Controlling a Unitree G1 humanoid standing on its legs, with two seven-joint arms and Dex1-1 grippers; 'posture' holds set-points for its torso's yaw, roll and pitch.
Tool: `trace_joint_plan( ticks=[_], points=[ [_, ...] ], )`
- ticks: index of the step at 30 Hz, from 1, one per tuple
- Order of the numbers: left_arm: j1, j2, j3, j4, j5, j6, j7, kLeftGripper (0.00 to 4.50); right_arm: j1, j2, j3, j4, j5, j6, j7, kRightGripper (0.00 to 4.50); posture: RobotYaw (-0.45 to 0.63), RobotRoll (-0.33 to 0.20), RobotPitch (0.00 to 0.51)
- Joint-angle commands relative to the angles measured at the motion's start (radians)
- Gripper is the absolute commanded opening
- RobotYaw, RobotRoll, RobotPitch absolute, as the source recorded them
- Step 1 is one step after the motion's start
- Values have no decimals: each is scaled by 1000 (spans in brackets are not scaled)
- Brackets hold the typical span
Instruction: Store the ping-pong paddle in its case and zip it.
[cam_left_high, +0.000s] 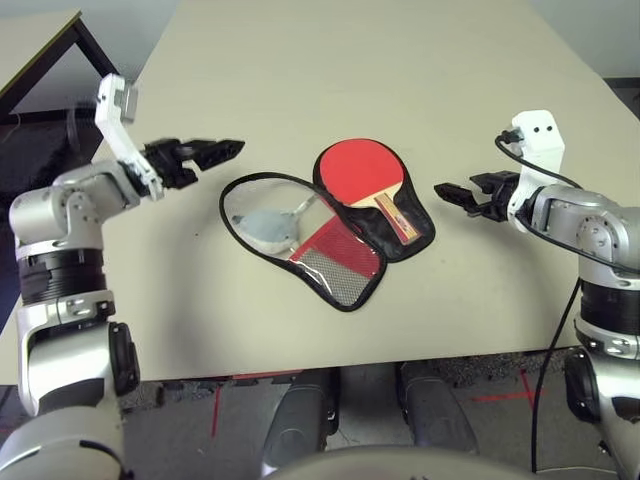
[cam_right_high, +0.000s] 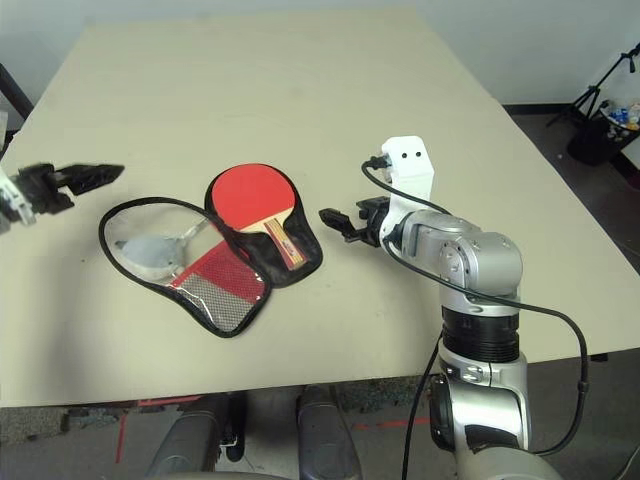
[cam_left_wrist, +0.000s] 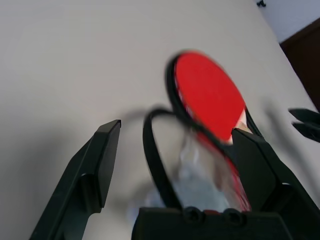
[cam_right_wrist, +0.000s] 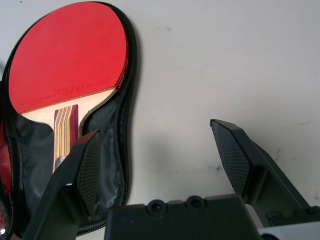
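In the left eye view we look down on a pale, smooth table (cam_left_high: 330, 70). Near its middle lies the case (cam_left_high: 345, 268), a soft paddle-shaped fabric cover spread open like a book, black zipper edging tracing each half. On the half nearer our right arm, the ping-pong paddle (cam_left_high: 362, 172) rests on the black lining, its round red rubber face up and its short pale wooden handle, striped red and yellow, pointing towards us. The other half shows a red panel, a patch of mesh and a grey-white soft lump (cam_left_high: 268, 226) inside its loop of edging. Our left gripper (cam_left_high: 222, 151) hangs above the table by the left edge of the case, fingers spread and holding nothing, the silver forearm bent up at the wrist. Our right gripper (cam_left_high: 450, 194) hovers near the case's right side, fingers parted and empty.

The right eye view repeats this, with the right forearm's rounded silver casing and a black cable (cam_right_high: 540, 310) looping from it.

In the left wrist view, our two black fingers (cam_left_wrist: 100, 165) stand wide apart, framing the red face and the curved black edging.

In the right wrist view, the textured finger pads (cam_right_wrist: 231, 155) are spread over bare tabletop, with the paddle and its wood grain lying in the black lining beside them.
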Motion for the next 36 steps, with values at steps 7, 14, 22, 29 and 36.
trace_joint_plan(
  ticks=[7, 14, 22, 29, 36],
  points=[
    [84, 4, -9, -101, -64, 118, -1, 4500, 17, 17, 15, -14, 11, 5, -14, 4470, 16, 0, 184],
    [17, -41, 21, -144, -159, 227, 17, 4500, 22, 21, 12, -27, 14, 9, -24, 4470, 11, 0, 180],
    [-150, -154, 80, -111, -257, 336, 101, 4500, 31, 29, -4, -35, 10, 2, -45, 4470, -15, 0, 172],
    [-230, -255, 46, -94, -279, 343, 138, 4500, 26, 19, -36, -5, -17, -17, -88, 4470, -22, 0, 175],
    [-286, -358, -66, 18, -206, 200, 118, 4500, 5, -1, -83, 38, -46, -27, -149, 4470, -37, 0, 179]
  ],
)
